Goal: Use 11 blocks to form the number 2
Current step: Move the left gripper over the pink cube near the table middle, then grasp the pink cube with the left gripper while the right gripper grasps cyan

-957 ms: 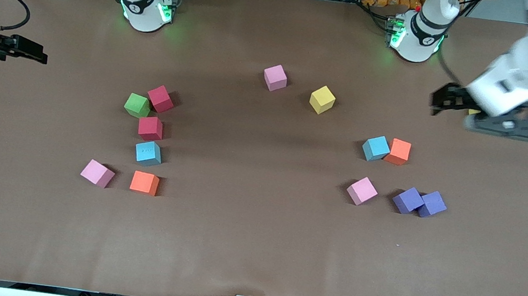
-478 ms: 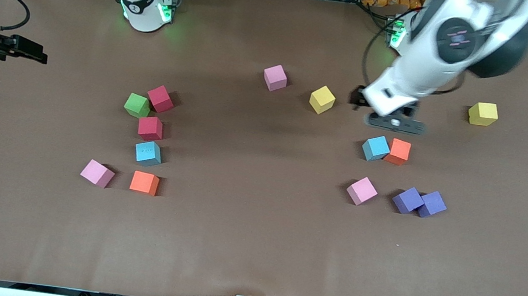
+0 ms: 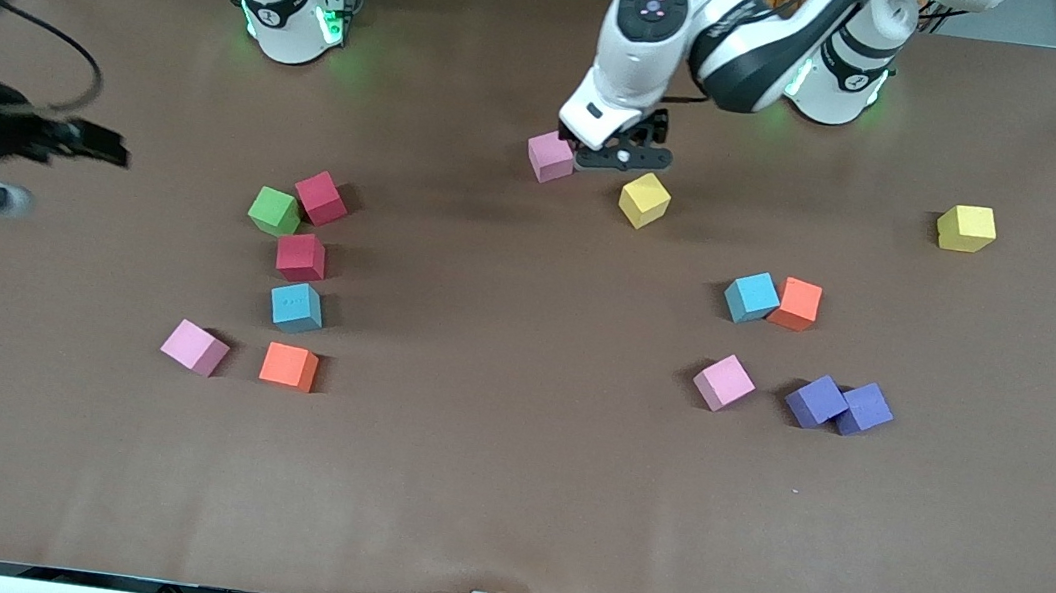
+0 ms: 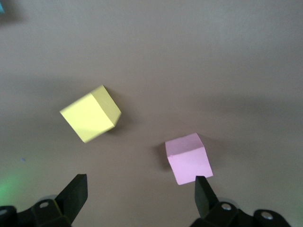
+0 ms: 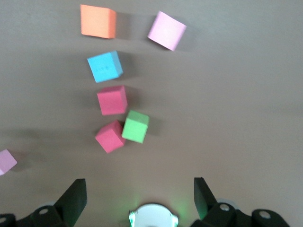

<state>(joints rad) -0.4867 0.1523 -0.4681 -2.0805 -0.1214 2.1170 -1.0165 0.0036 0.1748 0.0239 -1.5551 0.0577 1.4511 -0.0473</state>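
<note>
Currently blocks lie scattered on the worktop [image 3: 484,493], no 2 formed. Left gripper [image 3: 622,155] open, empty, over pink block [image 3: 550,156] and yellow block [image 3: 645,200]; descending between risks nudging both. Right gripper [image 3: 107,152] open, starting to lower.

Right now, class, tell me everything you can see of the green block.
The green block is a small cube of matte, foam-like material, plain on every visible face. It sits flat on the brown table toward the right arm's end, turned at an angle to the table's edges. One side presses against a red block; a second red block lies just nearer the front camera. No gripper touches it.
</note>
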